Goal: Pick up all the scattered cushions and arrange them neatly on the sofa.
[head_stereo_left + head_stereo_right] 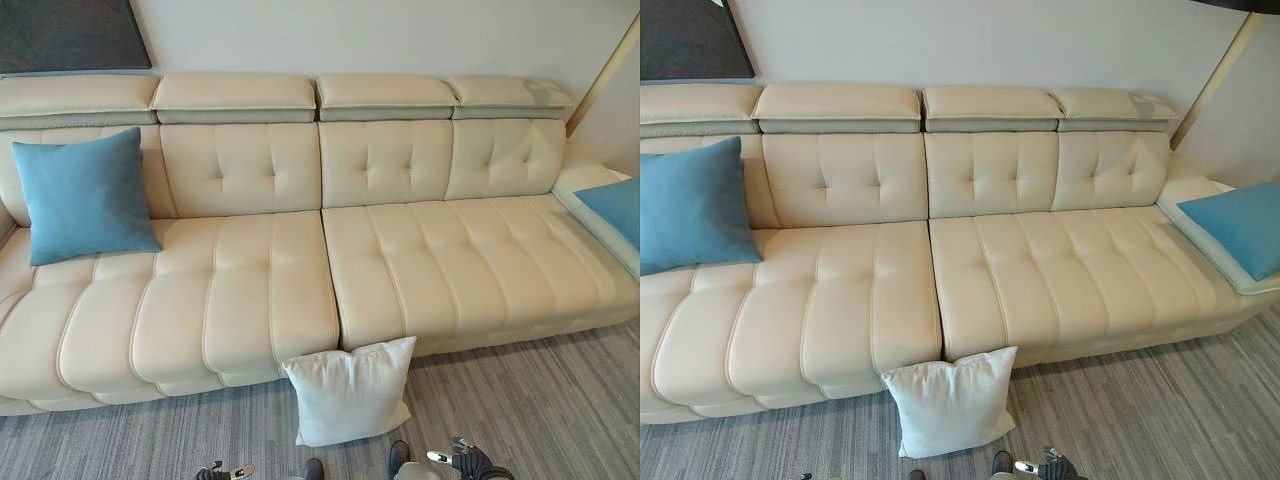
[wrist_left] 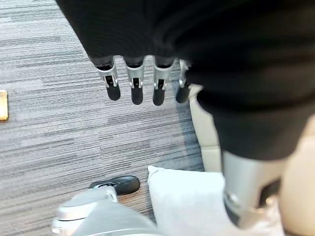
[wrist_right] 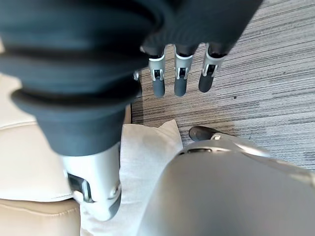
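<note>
a: where's the white cushion (image 1: 348,391)?
b: on the floor, leaning on the sofa (image 1: 240,300) front, just ahead, between both hands.
a: and the hands?
b: left hand (image 2: 135,83) and right hand (image 3: 179,73) hang with straight fingers, holding nothing.
a: the blue cushions?
b: one blue cushion (image 1: 85,195) at the sofa's left end, another (image 1: 1240,225) at its right end.

I see grey striped carpet (image 1: 560,410), a plain pale wall (image 1: 380,35), a dark panel (image 1: 70,32) hung at its upper left, and a slanting pale pole (image 1: 600,75) at right.
</note>
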